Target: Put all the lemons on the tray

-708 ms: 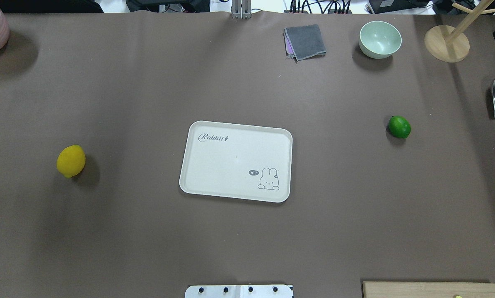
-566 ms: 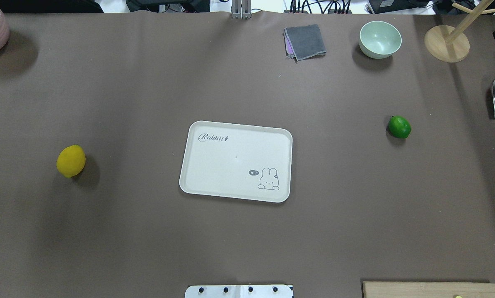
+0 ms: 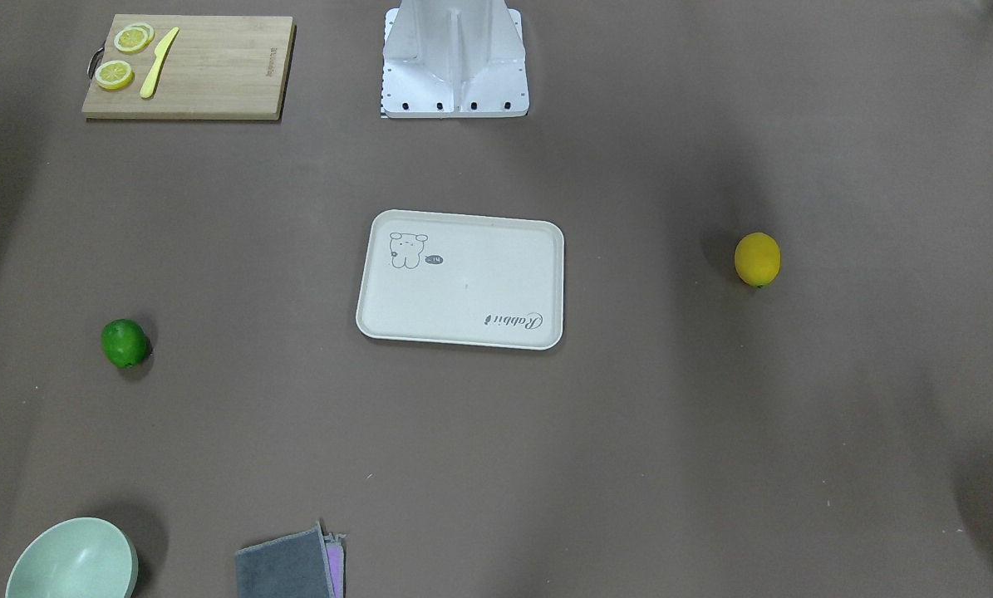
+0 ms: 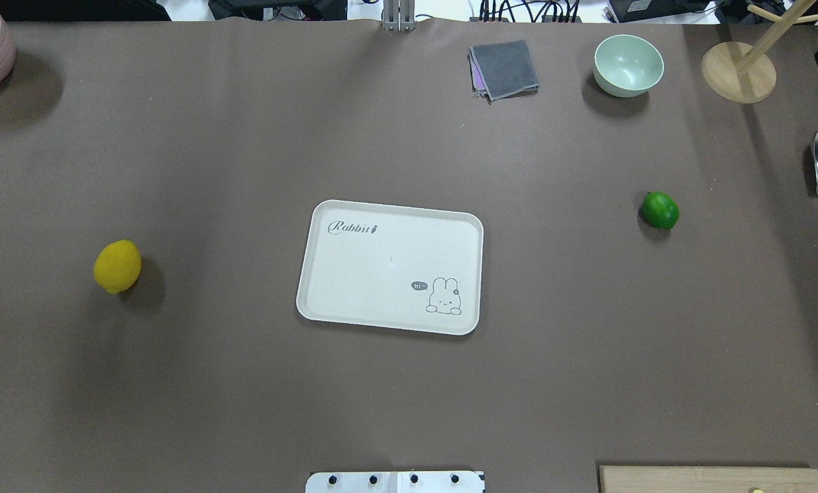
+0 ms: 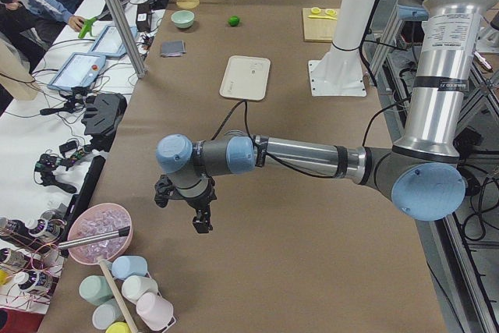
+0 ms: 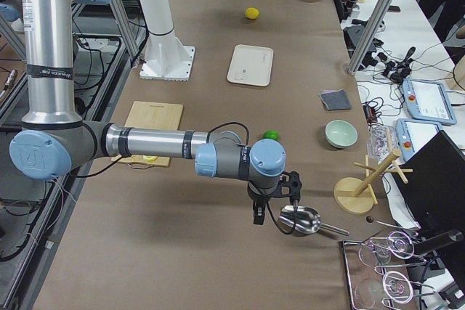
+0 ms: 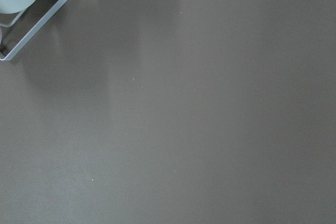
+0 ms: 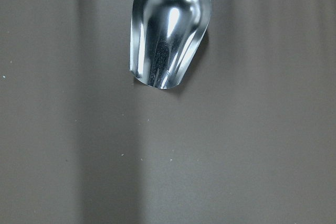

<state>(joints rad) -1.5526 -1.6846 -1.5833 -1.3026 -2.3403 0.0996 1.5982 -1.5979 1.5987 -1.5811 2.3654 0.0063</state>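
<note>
Yellow lemon (image 4: 117, 266) and green lemon (image 4: 660, 210) on table (image 4: 409, 137), well apart from tray (image 4: 381, 274) | left gripper (image 5: 187, 212), right gripper (image 6: 276, 210): cannot tell jaw state

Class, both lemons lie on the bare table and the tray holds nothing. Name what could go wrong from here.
1. The yellow lemon and green lemon are rounded and loose; a two-finger pinch may squirt them away.
2. The tray has a low-looking rim, so a dropped lemon could roll off.
3. The right gripper hangs beside the metal scoop and may knock it when swinging out.
</note>
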